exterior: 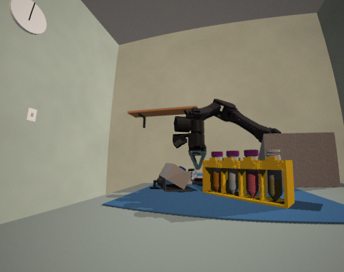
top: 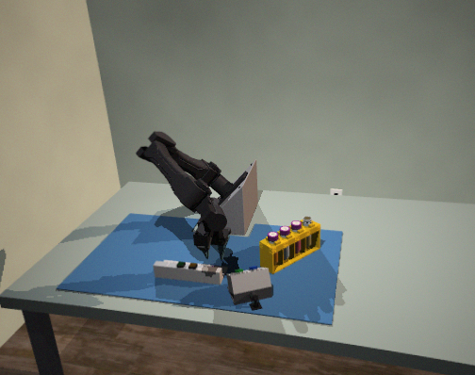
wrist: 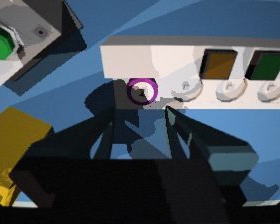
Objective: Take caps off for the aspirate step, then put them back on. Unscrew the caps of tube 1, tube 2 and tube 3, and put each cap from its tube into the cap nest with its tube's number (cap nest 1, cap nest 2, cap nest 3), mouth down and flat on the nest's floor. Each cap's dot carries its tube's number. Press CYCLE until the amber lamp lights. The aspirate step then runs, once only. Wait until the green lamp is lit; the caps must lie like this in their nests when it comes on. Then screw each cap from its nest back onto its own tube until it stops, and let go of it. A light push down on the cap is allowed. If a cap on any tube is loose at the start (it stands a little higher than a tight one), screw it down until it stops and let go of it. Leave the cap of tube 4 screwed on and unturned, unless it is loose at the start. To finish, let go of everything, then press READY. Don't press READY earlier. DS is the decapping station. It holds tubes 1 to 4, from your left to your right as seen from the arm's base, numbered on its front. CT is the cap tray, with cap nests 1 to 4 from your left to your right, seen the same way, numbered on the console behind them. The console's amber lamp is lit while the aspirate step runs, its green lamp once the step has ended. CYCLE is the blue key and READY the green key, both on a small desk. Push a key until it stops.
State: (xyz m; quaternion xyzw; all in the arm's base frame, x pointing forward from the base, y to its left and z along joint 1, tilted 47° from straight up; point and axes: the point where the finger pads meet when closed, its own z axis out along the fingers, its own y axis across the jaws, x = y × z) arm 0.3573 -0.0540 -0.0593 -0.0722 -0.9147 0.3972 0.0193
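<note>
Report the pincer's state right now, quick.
Pincer: open, holding nothing; the purple cap lies in its nest in the cap tray, just past the fingertips.
</note>
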